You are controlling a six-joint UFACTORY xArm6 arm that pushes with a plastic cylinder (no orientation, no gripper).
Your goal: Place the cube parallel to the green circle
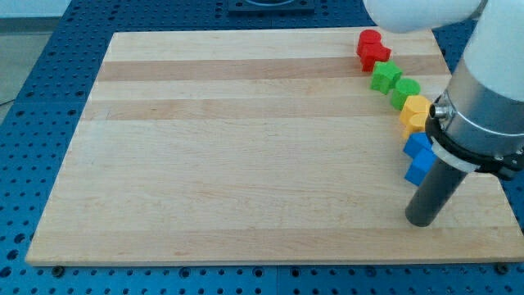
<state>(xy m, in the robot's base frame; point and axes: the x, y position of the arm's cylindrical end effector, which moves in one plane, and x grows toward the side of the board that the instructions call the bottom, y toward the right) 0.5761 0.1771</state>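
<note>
The wooden counter [246, 147] carries a single curved chain of blocks along the view's right edge; the rest of what it bears cannot be added to from this view.

Taking the pair of yellow blocks [415, 112] as the landmark: directly above it and touching sits a green block [404, 91] of rounded outline, which I judge to be the green circle named in the task, though its shape is small and not certain. Further up the chain is a second green block [384, 75], star-like in outline, and beyond that, nearest the view's top, two red blocks [371, 47], one star-like and one round. Just below the yellow blocks lie two blue blocks: an upper blue block [417, 147] and a lower blue block [419, 167]. One of these is presumably the cube; which one cannot be told with confidence.

The arm has no grasping tool: it ends in a dark rod, so there is nothing to hold or release. My tip [422, 220] rests on the counter below the yellow blocks, just beneath the lower blue block and not visibly touching it.

Assessment: the blue blocks sit in the chain, separated from the rounded green block by the two yellow ones. No parallel placement is evident. The push appears not yet done.
</note>
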